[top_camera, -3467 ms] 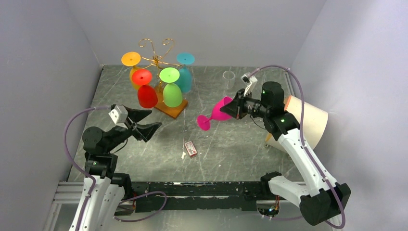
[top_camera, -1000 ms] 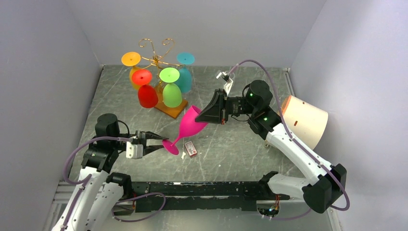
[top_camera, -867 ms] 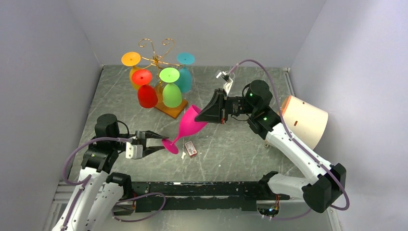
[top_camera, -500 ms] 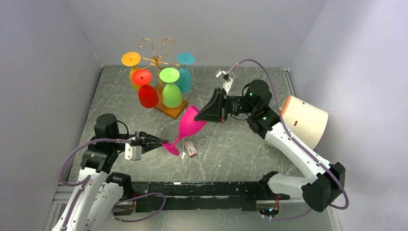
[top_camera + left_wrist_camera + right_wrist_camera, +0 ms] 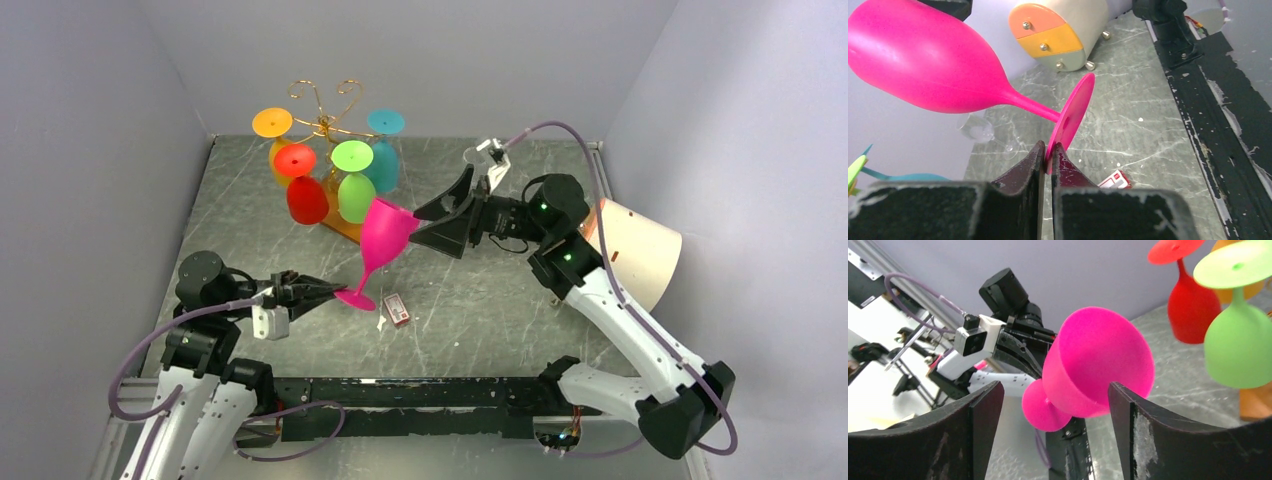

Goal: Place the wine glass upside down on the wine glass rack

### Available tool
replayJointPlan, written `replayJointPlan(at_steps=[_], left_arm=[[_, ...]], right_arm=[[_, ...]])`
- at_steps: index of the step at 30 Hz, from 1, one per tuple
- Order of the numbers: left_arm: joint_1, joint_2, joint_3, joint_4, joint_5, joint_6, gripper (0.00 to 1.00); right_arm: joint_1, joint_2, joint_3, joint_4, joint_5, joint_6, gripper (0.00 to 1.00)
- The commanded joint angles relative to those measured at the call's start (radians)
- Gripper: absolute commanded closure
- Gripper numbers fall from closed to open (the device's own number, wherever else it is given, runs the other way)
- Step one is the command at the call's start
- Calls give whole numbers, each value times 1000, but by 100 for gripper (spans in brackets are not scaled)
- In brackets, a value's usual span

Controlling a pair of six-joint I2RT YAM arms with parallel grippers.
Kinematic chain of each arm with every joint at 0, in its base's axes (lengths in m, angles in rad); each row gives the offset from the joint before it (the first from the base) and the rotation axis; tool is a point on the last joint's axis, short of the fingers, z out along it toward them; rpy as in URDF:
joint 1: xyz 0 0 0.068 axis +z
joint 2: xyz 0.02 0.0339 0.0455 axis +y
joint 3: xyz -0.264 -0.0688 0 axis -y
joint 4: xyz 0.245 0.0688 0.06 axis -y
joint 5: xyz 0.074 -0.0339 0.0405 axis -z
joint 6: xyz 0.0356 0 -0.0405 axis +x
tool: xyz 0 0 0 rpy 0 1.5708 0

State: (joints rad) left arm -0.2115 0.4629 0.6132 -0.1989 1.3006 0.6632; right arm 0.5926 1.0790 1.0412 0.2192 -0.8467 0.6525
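The pink wine glass (image 5: 381, 235) hangs in the air over the table's middle, bowl up and tilted toward the right. My left gripper (image 5: 328, 291) is shut on the rim of its round foot (image 5: 1072, 113), the disc pinched between both fingers. My right gripper (image 5: 428, 226) stands open just right of the bowl (image 5: 1098, 365), its fingers apart from it. The wine glass rack (image 5: 325, 105), gold wire on a wooden base (image 5: 362, 230), stands at the back left with several coloured glasses hanging upside down on it.
A small red and white box (image 5: 396, 309) lies on the table below the glass. A clear cup (image 5: 475, 158) stands at the back. A cream cylinder with an orange end (image 5: 635, 250) lies at the right edge. Grey walls close in on three sides.
My right gripper has opened and let go of the bowl, drawing back to the right. The glass has swung more upright in my left gripper, which closed on its foot.
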Motion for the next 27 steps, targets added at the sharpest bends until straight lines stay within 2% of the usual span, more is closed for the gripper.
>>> replayJointPlan(at_steps=[1,5,10,13,15,18,23,27], left_arm=[[-2,-3,31,133,-87,-60,93],[-2,10,62,118,-109,-44,93],[-2,22,107,54,-127,-2,93],[-2,17,128,74,-177,-48,93],[-1,12,128,163,-257,-159,93],[-2,31,146,289,-501,-360,93],[-2,115,292,249,-713,-412,93],[-2,162,318,345,-941,-527,93]], right_arm=[[1,-63,-7,-34,101,-48,16],[1,-93,-21,-32,129,-63,1],[2,-119,-26,-41,153,-78,0],[1,-126,-18,-64,162,-93,0],[2,-136,-10,-89,175,-106,0],[2,-158,-16,-105,194,-122,0],[1,-178,-16,-132,223,-148,0],[1,-190,-6,-183,239,-170,0]])
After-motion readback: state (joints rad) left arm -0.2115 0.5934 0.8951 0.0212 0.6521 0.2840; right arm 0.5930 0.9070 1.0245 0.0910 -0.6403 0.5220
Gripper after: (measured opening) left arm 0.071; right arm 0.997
